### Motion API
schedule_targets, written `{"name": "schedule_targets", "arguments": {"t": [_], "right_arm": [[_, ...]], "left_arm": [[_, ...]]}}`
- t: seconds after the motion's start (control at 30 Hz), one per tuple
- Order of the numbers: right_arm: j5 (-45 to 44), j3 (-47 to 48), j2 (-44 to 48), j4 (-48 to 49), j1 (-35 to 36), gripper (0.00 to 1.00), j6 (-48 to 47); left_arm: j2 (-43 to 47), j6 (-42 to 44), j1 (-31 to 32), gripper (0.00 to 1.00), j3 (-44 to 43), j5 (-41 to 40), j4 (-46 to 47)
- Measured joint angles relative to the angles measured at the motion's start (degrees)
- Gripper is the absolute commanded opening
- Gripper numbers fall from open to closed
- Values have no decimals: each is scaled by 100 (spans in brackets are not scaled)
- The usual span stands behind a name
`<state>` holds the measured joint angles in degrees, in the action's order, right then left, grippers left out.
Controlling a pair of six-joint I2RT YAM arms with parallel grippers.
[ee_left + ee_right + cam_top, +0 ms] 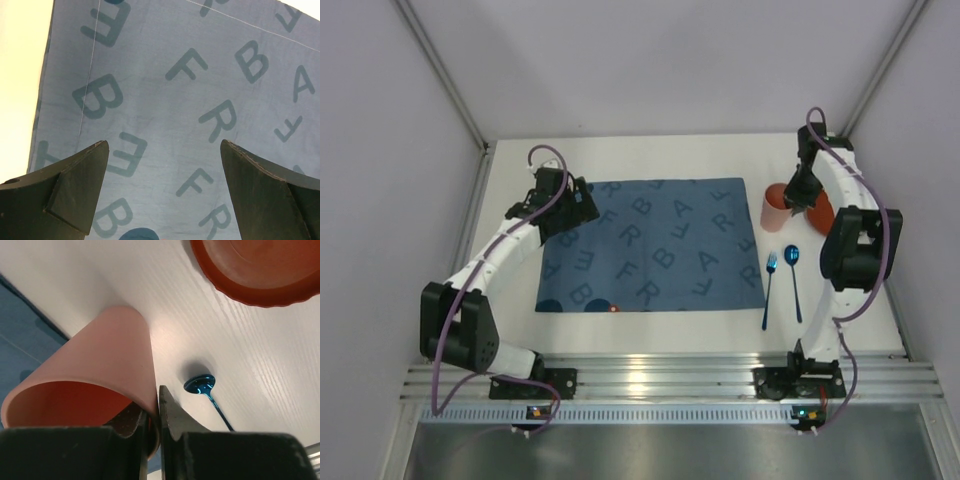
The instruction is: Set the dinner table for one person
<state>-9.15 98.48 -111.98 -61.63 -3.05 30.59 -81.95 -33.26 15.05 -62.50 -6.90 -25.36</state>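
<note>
right gripper (150,412): clamped on cup (775,207) rim, upper right of top view | left gripper (164,145): jaws apart, above mat (650,245) | table (650,160): mid frame | cup base: maybe lifted | next: leftward to mat, right gripper nearer

Blue lettered mat (650,245), salmon-pink cup (775,207)

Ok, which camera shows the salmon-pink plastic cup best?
Right wrist: the salmon-pink plastic cup fills the lower left of the frame, its rim pinched by the right gripper. Top external shows it small, partly behind that gripper. Left wrist misses it, showing the blue lettered cloth mat.
</note>
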Motion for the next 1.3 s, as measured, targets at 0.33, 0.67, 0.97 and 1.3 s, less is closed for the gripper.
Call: {"name": "schedule_targets", "arguments": {"t": [0.33,0.67,0.97,1.3], "right_arm": [[-498,1856,-114,-251,1781,0,-94],[-715,2894,-1781,-533,1958,4,-46],[-664,3287,-2022,-697,1891,88,-9],[-446,2181,-957,-503,973,92,-48]], "left_arm": [[-223,48,0,99,-116,83,-13],[-227,208,0,99,-219,131,-70],[-76,302,0,99,-219,105,-133],[-111,321,0,99,-219,160,-125]]}}
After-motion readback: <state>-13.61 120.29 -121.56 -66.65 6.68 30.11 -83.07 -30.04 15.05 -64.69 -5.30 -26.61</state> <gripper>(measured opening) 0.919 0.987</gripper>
